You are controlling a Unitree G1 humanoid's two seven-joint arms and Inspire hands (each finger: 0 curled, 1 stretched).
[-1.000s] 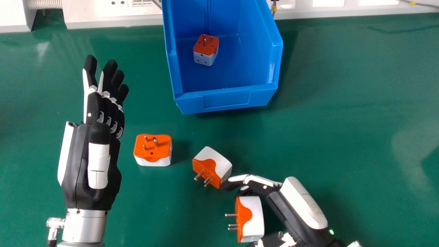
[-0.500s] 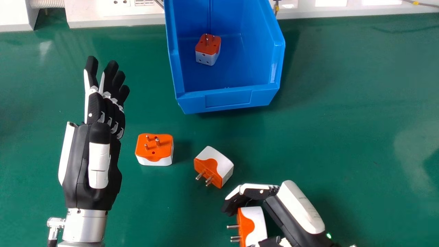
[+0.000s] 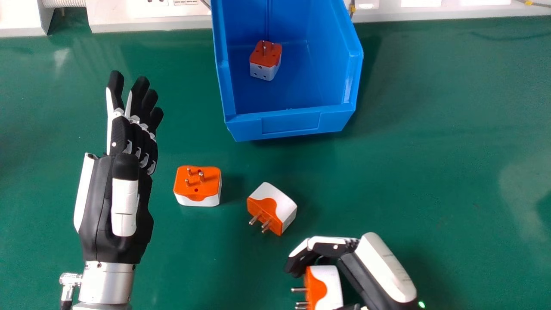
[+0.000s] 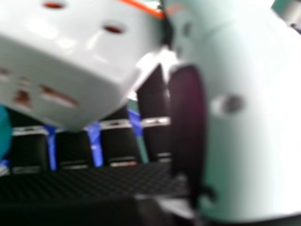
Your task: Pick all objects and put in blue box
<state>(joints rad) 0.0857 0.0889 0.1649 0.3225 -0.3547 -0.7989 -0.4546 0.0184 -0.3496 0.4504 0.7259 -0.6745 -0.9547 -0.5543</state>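
Observation:
My right hand (image 3: 344,254), at the lower right of the head view, has its fingers curled round an orange and white adapter (image 3: 330,287) with its pins facing left. In the right hand view the white socket side of that adapter (image 4: 56,61) lies close beside my right hand's thumb (image 4: 244,122). Another adapter (image 3: 273,207) rests tilted on the green surface, up and left of that hand. A third adapter (image 3: 198,186) sits pins up, farther left. One more adapter (image 3: 265,60) lies inside the blue box (image 3: 290,122). My left hand (image 3: 125,172) is at the left, fingers extended.
The green table (image 3: 430,129) stretches out to the right of the box. A white panel with sockets (image 3: 146,19) runs along the table's back edge, behind the box.
My right hand's fingers have curled farther round the adapter, and the hand has drawn back toward the bottom edge. Box and loose adapters appear shifted slightly right in the view.

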